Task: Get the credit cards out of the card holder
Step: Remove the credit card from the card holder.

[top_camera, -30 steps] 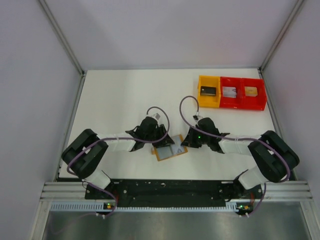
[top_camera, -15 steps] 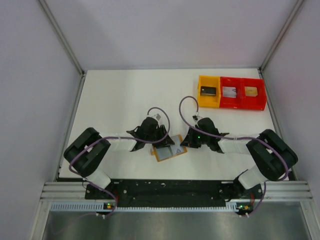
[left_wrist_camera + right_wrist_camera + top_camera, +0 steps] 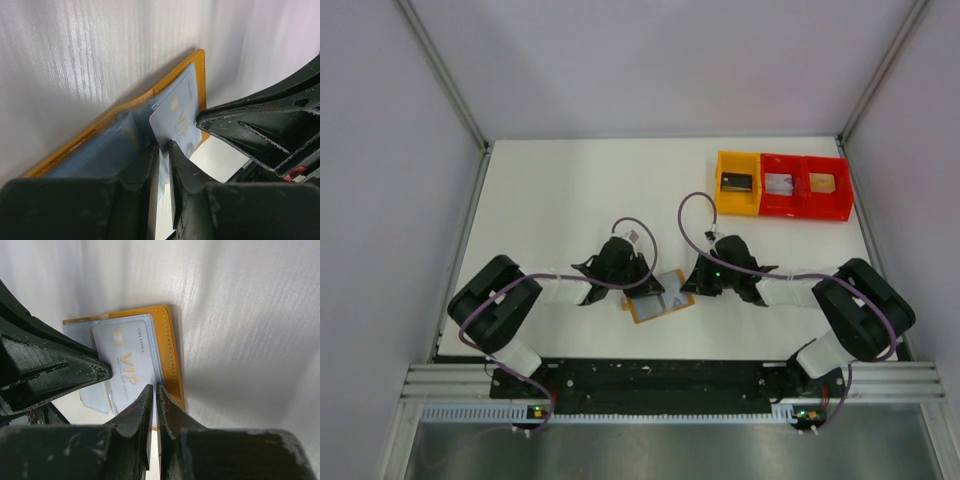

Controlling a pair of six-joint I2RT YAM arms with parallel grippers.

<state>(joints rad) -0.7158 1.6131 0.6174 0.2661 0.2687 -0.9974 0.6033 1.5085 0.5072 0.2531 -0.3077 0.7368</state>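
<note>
The card holder (image 3: 656, 305) lies open on the table between both arms, tan with a grey-blue inner face; it also shows in the left wrist view (image 3: 120, 107) and the right wrist view (image 3: 172, 355). A pale credit card (image 3: 180, 117) marked VIP sticks partly out of its pocket, and it also shows in the right wrist view (image 3: 125, 365). My left gripper (image 3: 164, 146) is shut on the card's near corner; from above it (image 3: 642, 284) sits at the wallet's left. My right gripper (image 3: 154, 388) is shut on the card holder's edge beside the card, at the wallet's right (image 3: 690, 287).
A yellow tray (image 3: 737, 160) and two red trays (image 3: 805, 162) stand at the back right, each holding a small rectangle. The two grippers' fingers are very close together over the wallet. Walls enclose the table on three sides.
The pale card still lies within the wallet's outline, as before. My left gripper has closed. The right arm has hardly moved.
</note>
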